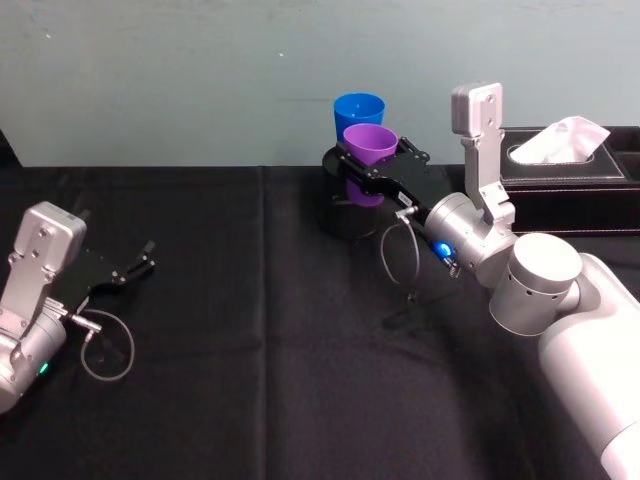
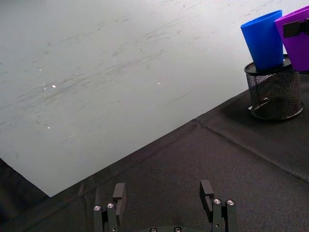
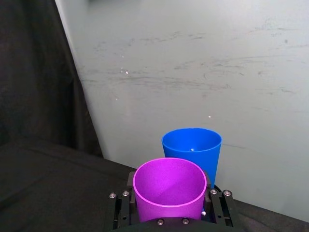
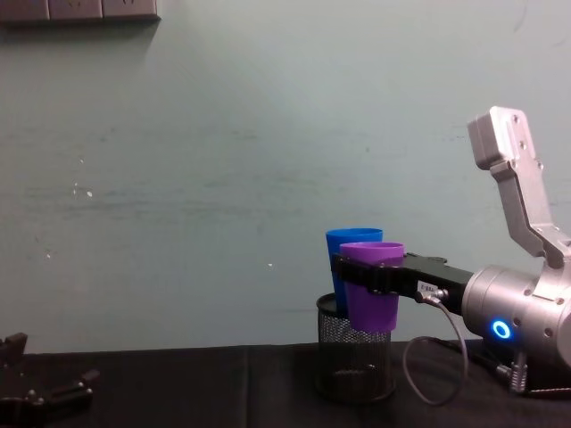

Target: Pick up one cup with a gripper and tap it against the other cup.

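My right gripper (image 1: 368,160) is shut on the purple cup (image 1: 369,147) and holds it upright in the air, just in front of the blue cup (image 1: 358,112). The blue cup stands in a black mesh pen holder (image 4: 355,361). In the right wrist view the purple cup (image 3: 169,190) sits between the fingers (image 3: 121,209) with the blue cup (image 3: 191,153) right behind it; whether the two touch I cannot tell. In the chest view the purple cup (image 4: 372,285) overlaps the blue cup (image 4: 350,239). My left gripper (image 1: 133,265) rests open, low at the left of the table.
A black tissue box (image 1: 570,175) with a white tissue stands at the back right, behind my right arm. The table is covered with black cloth (image 1: 260,340). A pale wall (image 4: 223,160) rises right behind the cups.
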{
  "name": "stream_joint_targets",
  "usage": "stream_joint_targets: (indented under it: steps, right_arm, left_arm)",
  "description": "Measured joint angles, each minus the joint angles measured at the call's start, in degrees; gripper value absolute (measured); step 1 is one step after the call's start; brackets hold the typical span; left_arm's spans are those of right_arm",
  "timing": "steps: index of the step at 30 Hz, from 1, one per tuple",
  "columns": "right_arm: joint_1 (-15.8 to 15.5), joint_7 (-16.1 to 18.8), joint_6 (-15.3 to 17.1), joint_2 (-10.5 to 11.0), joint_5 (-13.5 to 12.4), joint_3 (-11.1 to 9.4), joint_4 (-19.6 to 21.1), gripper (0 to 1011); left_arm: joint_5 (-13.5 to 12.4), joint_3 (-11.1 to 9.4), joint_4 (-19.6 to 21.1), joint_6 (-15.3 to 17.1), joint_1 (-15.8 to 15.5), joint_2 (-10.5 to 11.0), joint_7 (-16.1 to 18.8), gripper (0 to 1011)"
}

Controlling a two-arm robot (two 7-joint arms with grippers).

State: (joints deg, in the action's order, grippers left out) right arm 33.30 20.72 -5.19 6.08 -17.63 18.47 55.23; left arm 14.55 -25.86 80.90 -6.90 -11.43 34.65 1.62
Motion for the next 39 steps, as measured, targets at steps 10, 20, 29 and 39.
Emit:
stream_joint_targets:
  steps: [10,20,29,39]
  right_arm:
    - [-0.01,0.05,-0.02,0.03,-0.01,0.06,0.04,743]
    - [-0.04,0.07,-0.03,0.07,-0.05,0.1,0.08,743]
    - [-0.04,0.07,-0.03,0.08,-0.07,0.1,0.08,743]
    - [-0.04,0.07,-0.03,0.08,-0.1,0.1,0.08,743]
  left_arm:
    - [0.0,0.0,0.0,0.0,0.0,0.0,0.0,1000]
    - [0.0,0.0,0.0,0.0,0.0,0.0,0.0,1000]
    - [0.0,0.0,0.0,0.0,0.0,0.0,0.0,1000]
    - [0.0,0.0,0.0,0.0,0.0,0.0,0.0,1000]
